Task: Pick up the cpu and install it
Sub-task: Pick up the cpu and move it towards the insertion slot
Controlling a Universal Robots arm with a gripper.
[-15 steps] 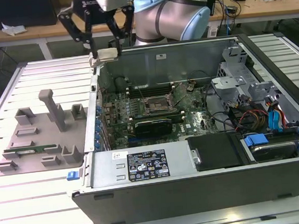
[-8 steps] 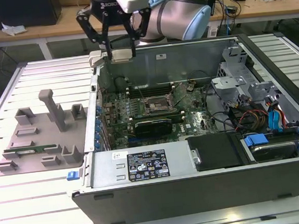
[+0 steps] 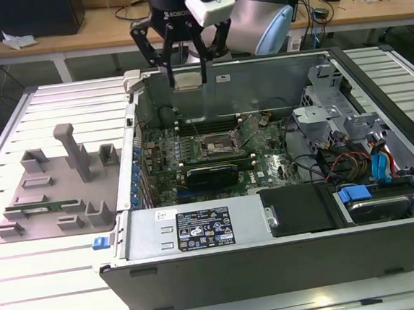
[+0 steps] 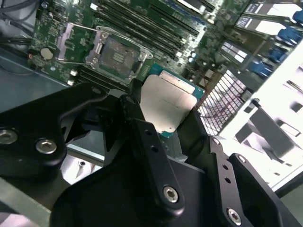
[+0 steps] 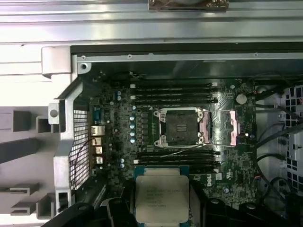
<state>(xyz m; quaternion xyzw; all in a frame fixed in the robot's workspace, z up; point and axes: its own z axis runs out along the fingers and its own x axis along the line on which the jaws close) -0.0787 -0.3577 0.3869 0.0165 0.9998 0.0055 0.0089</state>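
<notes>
On the slatted table (image 3: 67, 298), over the open computer case (image 3: 289, 264), the gripper (image 3: 188, 75) pinches the cpu (image 5: 161, 198) by its edges and should hold it level, square to the bare socket (image 5: 182, 126).

Bright, even light is cast from above. Glare is thrown off the pale slatted surface (image 3: 61, 305) beside the computer case (image 3: 274, 258); its interior is left shaded, and a soft sheen is carried by the cpu (image 4: 168, 106).
</notes>
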